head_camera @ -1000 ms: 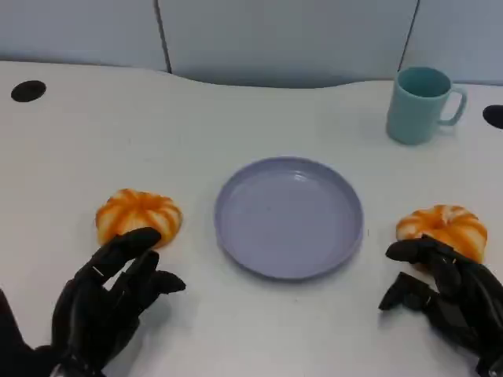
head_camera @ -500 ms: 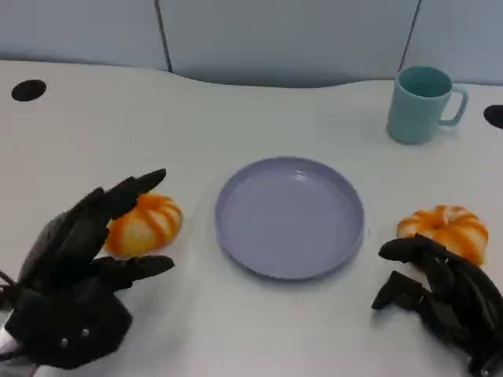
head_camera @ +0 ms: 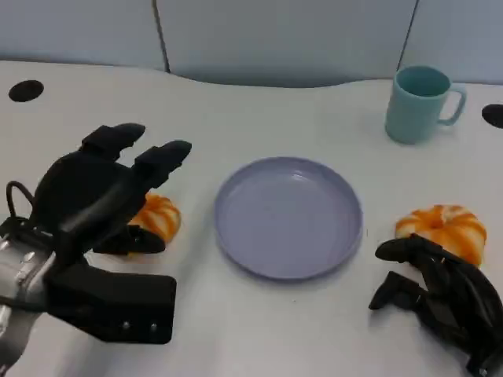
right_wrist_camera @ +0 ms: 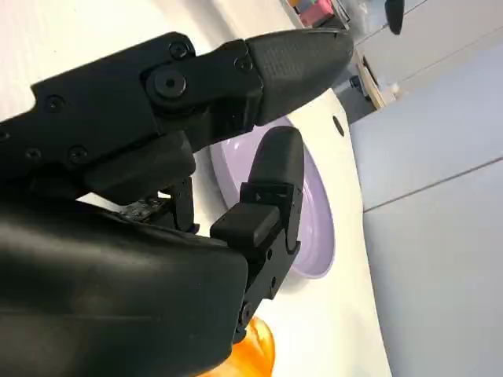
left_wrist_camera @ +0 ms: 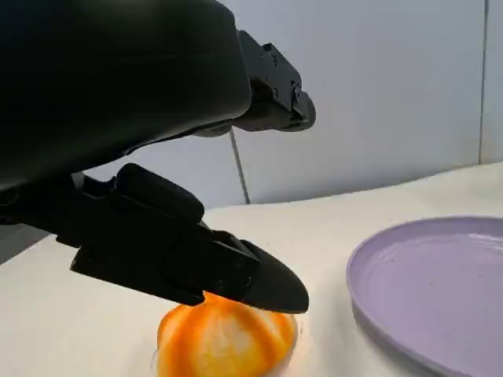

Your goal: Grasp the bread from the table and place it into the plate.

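Bread first: two round, ridged orange-and-white buns, glossy and pumpkin-shaped, sit on the smooth white table (head_camera: pixel 259 330), one either side of the plate. Backing the table is a pale grey-blue panelled wall (head_camera: pixel 283 35) with dark vertical seams, and two black round holes show near the tabletop's far edge.

Biggest thing on the table, dead centre, is the one round lavender plate (head_camera: pixel 289 216), shallow, raised rim, matte finish, nothing in it. The left hand (head_camera: pixel 94 196), black and hard-shelled, hangs over the left bun (head_camera: pixel 159 217) with fingers spread apart, thumb down beside it; the left wrist view shows a fingertip (left_wrist_camera: pixel 267 287) just above the bun's crown, and contact I can't tell. The right hand (head_camera: pixel 436 294) lies low near the table's front edge, fingers loosely curled but apart, holding nothing, just in front of the right bun (head_camera: pixel 442 228). Far right stands one teal ceramic mug (head_camera: pixel 420 104), cylindrical, upright, handle to the right.
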Tool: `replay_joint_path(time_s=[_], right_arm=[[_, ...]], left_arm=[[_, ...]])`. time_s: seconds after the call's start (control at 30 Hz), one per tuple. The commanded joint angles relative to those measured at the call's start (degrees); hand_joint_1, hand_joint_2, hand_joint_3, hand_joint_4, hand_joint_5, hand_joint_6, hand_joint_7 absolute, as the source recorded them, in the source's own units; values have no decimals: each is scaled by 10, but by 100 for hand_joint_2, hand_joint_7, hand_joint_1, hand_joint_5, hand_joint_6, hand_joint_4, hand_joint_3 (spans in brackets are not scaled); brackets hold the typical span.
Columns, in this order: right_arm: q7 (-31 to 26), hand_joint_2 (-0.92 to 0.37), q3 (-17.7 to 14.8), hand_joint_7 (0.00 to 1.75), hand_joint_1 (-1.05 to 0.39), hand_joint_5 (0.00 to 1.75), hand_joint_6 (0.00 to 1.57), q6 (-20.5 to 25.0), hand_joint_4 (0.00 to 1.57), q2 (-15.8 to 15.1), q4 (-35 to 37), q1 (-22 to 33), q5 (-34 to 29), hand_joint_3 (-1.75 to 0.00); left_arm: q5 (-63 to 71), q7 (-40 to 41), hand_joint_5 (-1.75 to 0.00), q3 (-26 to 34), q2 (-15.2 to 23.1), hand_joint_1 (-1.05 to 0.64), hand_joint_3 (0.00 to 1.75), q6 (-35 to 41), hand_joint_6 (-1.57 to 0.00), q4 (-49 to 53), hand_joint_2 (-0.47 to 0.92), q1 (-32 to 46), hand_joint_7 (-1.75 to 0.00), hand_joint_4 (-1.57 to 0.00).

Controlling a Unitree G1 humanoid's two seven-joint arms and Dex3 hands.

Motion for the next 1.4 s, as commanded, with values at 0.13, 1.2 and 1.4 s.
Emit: replay_joint_path(time_s=[0.13, 1.2, 1.4], right_arm=[[-11, -92, 2, 100, -47, 142, 66, 9, 64, -1, -6, 13, -4, -16], [-8, -92, -2, 102, -47, 142, 67, 30, 64, -6, -48, 43, 7, -17], [-6, -92, -3, 102, -47, 143, 68, 31, 64, -6, -55, 50, 10, -16]], left_arm=[[-20, -44, -21, -56, 11, -77, 1, 25, -21, 140, 91, -89, -1, -2], [-37, 78, -5, -228, -119, -69, 0, 64, -14, 658, 87, -310, 0, 0], [-37, 92, -4, -247, -145, -67, 0, 103, -13, 690, 87, -315, 0, -1]])
